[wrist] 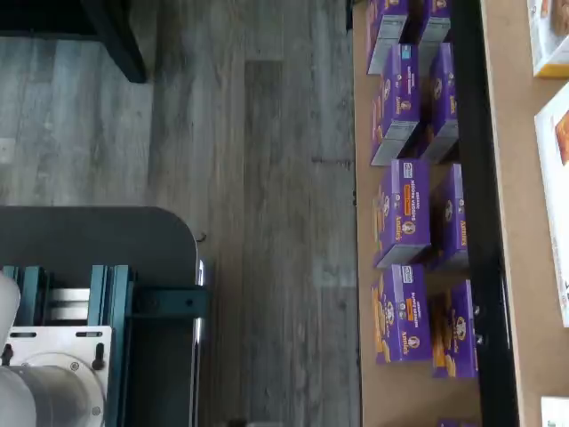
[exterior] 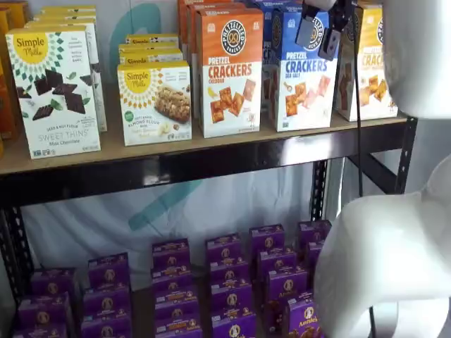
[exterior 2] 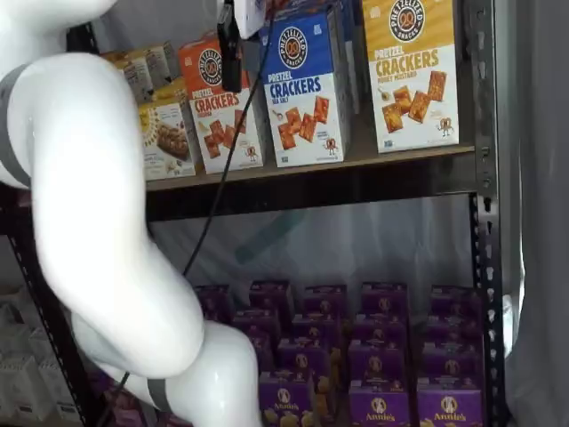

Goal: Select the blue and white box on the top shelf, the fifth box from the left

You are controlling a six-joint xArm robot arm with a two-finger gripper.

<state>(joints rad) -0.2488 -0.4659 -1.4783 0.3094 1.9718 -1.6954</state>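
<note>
The blue and white box (exterior: 303,77) stands upright on the top shelf (exterior: 211,163), between an orange-and-white cracker box and a yellow-and-white one. It also shows in a shelf view (exterior 2: 307,93), where the top shelf (exterior 2: 311,182) runs below it. My gripper (exterior: 318,34) hangs from the view's top edge in front of the box's blue upper half. A gap shows between its two black fingers, and nothing is held. In a shelf view only one black finger (exterior 2: 229,44) shows, with a cable beside it. In the wrist view the box is out of view.
The orange cheddar box (exterior: 227,70), the yellow box (exterior: 366,63) and Simple Mills boxes (exterior: 56,91) share the shelf. Small purple boxes (exterior: 225,282) fill the lower level. My white arm (exterior 2: 98,222) covers much of the right side. The wrist view shows a dark mount (wrist: 62,356) and grey floor.
</note>
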